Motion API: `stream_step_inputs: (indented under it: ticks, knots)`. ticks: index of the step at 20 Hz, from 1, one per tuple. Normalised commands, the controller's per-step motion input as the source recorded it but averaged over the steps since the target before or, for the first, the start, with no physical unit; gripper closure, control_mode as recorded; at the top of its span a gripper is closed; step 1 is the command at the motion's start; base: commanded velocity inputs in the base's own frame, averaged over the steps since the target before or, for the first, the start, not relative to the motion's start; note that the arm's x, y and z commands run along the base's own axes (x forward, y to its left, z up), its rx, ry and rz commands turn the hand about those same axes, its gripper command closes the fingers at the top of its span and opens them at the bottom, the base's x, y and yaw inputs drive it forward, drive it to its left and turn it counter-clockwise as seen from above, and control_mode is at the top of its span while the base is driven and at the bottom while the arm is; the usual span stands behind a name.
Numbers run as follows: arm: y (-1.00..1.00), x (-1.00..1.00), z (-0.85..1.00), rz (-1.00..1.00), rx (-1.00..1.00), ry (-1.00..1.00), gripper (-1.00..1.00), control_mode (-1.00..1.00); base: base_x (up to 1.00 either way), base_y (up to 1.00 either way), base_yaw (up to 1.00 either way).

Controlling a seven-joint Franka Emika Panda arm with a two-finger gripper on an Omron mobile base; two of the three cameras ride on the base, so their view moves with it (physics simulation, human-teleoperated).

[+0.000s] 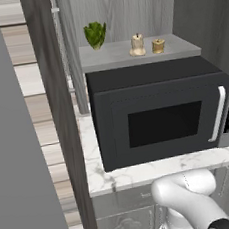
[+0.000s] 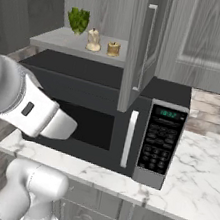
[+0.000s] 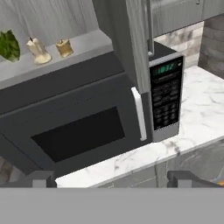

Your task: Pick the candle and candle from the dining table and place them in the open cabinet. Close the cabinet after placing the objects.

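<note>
Black microwave [image 1: 162,116] with glossy door, white bar handle and unreadably small green display digits at frame centre, cream wicked candle [image 1: 137,45] and squat tan-gold candle [image 1: 158,45] on the grey wood-grain cabinet's [image 1: 61,117] pale shelf at upper centre, leafy green plant [image 1: 95,35] beside them, gripper [image 3: 113,179] fingertips spread wide and empty at the hand view's bottom, white veined marble counter [image 2: 196,182] below.

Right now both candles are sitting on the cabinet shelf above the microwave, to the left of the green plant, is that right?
Not quite. Both the cream candle and the tan candle stand on the cabinet shelf above the microwave, but to the right of the green plant, not the left. The left base view shows it.
</note>
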Motion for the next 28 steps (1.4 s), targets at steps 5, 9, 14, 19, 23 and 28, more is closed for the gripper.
stream_step_inputs:
  ticks: [5,9,14,19,23,28]
  knots:
    - [-0.35,-0.24,0.04,-0.07,0.13,0.07,-1.0,-1.0,0.0,0.0,0.0]
    - [-0.22,-0.34,0.19,-0.04,0.15,0.0,-1.0,-1.0,0.0,0.0,0.0]
    - [-0.05,-0.08,0.07,0.0,0.09,-0.01,-1.0,-1.0,0.0,0.0,0.0]
    - [0.0,0.0,0.09,0.0,0.0,-0.02,-1.0,-1.0,0.0,0.0,0.0]
    - [-0.01,0.0,0.03,0.0,0.03,-0.12,-1.0,-1.0,0.0,0.0,0.0]
    - [-0.04,0.0,0.0,0.0,0.15,-0.13,-1.0,-1.0,0.0,0.0,0.0]
